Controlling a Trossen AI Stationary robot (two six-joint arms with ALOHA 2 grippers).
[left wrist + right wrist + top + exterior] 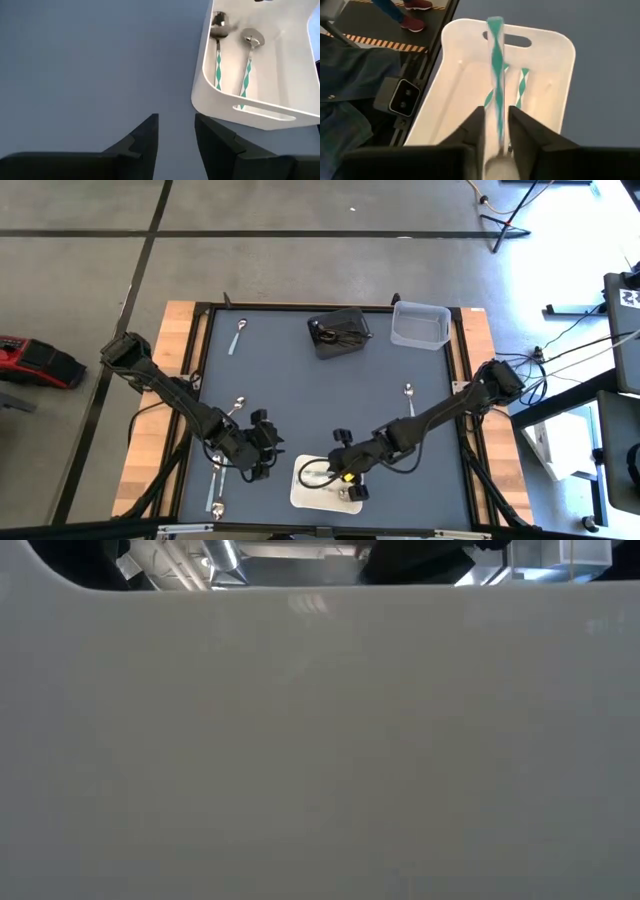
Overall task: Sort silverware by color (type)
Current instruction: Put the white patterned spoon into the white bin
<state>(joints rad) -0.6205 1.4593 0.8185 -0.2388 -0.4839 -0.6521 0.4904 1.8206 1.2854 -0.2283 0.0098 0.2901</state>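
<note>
The silverware is slim spoons with green-and-white handles. Two lie in the white tray [260, 107], side by side [218, 60] [246, 70]. My right gripper [496, 112] hovers over the white tray [550, 55], opening around a third spoon [495, 55]. My left gripper [175, 132] is open well above the bare mat, left of the tray, with nothing between its fingers. More spoons lie flat on the mat [238, 335] [237, 405] [408, 395] [216, 480]. In the low view the tray's wall [320, 740] blocks nearly everything. My right gripper is letting go of the spoon between its two fingers at the handle's lower part [497, 102], near the bowl end. The handle runs along the fingers and sticks out ahead of them over the tray [305, 498]. The spoon is lifted clear of the two spoons below.
A dark bin [338, 332] and a clear bin [420, 325] stand at the far edge of the mat. The two grippers are close together at the near edge [262, 442] [350, 485]. Beyond the near edge, a person's legs and shoes show [415, 10].
</note>
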